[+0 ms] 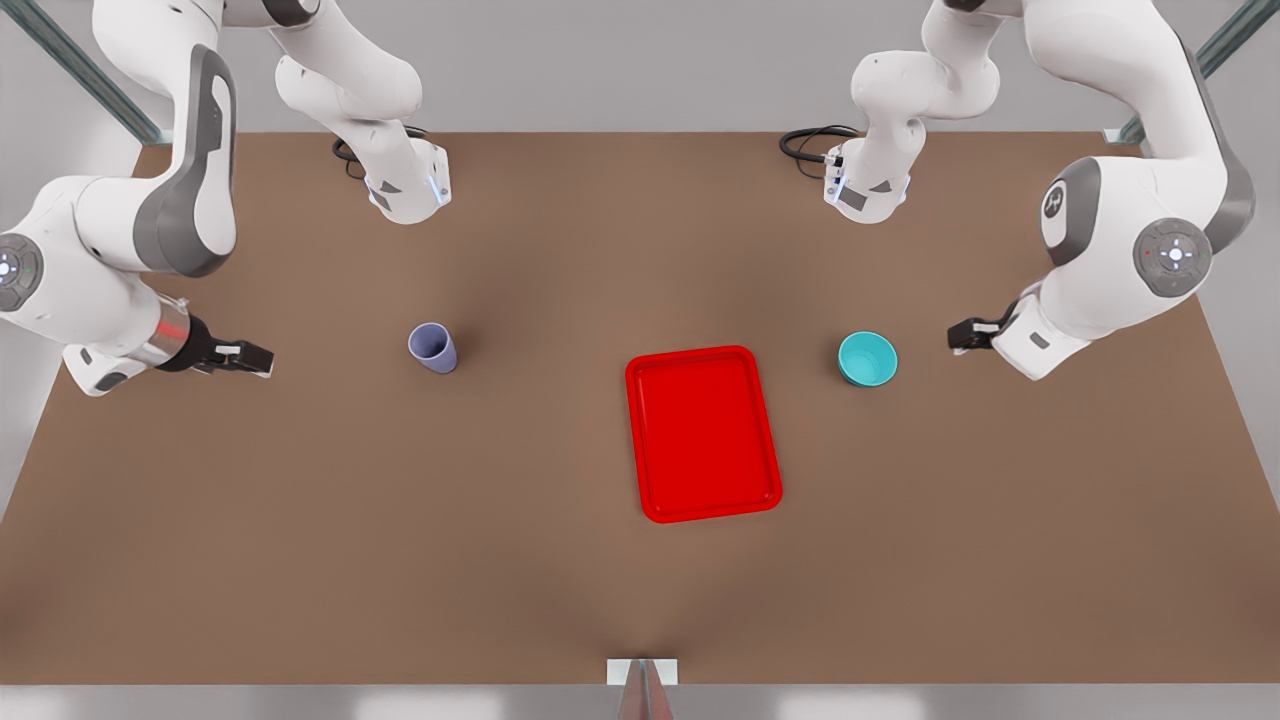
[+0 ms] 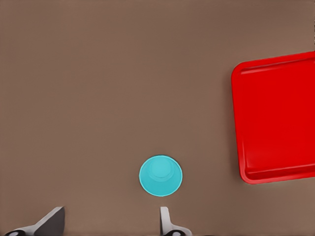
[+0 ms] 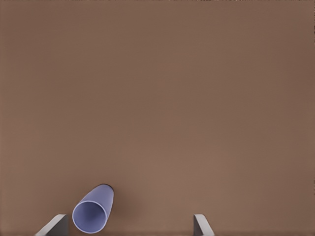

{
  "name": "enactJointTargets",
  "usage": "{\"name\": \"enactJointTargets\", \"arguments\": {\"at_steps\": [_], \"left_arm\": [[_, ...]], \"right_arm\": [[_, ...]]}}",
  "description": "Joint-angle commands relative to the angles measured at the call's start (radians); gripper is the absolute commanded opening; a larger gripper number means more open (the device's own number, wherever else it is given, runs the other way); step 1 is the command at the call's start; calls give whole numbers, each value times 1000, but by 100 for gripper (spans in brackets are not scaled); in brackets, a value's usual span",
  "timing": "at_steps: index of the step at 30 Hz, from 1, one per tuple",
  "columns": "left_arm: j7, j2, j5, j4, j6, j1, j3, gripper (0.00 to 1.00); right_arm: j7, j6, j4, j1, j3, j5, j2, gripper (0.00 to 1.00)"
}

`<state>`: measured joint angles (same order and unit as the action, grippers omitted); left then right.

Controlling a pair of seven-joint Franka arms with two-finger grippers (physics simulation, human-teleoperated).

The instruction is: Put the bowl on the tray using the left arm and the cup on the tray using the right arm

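Now | bowl (image 1: 867,359) nr L pincer (image 1: 962,336) | cup (image 1: 433,348) off R pincer (image 1: 250,357)

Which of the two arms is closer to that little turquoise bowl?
The left. Its tool sits just beside the bowl, on the front view's right. The right tool is far across the table, beyond the cup.

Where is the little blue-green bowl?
The bowl sits on the table, just off the red tray toward the front view's right, with the left gripper beside it.
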<state>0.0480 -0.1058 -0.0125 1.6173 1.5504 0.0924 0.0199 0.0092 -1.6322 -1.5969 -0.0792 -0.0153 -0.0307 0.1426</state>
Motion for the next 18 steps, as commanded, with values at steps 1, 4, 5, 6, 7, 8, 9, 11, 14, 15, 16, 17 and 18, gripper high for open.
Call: {"name": "enactJointTargets", "arguments": {"at_steps": [1,4,5,6,7,8,9,11,14,15,16,17,18], "left_arm": [[-3,-2,-1,7,0,0,0,100],[-3,-31,8,245,25,-2,-2,100],[-2,-35,51,331,112,-2,-2,100],[-22,-54,108,429,181,-39,0,100],[-54,-58,109,507,286,-51,0,100],[-184,-100,117,530,346,-97,0,100],[-214,-106,138,533,352,-106,0,100],[-284,-115,189,616,474,-106,0,100],[-413,-157,198,621,516,-106,0,100],[-462,-172,198,621,522,-106,0,100],[-467,-180,200,621,531,-106,0,100],[-467,-190,200,621,537,-106,0,100],[-467,-199,203,621,539,-106,-2,100]], "right_arm": [[0,0,2,1,0,0,0,100],[-25,0,2,-1,0,0,0,100],[-25,0,0,-1,0,0,0,100],[-26,0,0,-1,0,0,0,100],[-26,0,0,-1,0,0,0,100],[-28,0,0,-7,0,0,0,100],[-28,0,0,-7,0,0,0,100],[-28,2,0,-8,0,-2,0,100],[-29,2,0,-8,0,0,0,100],[-29,2,0,-8,0,0,3,100],[-29,8,0,-11,0,0,5,100],[-29,8,0,-16,0,-2,5,100],[-29,11,0,-16,0,-2,5,100]]}}
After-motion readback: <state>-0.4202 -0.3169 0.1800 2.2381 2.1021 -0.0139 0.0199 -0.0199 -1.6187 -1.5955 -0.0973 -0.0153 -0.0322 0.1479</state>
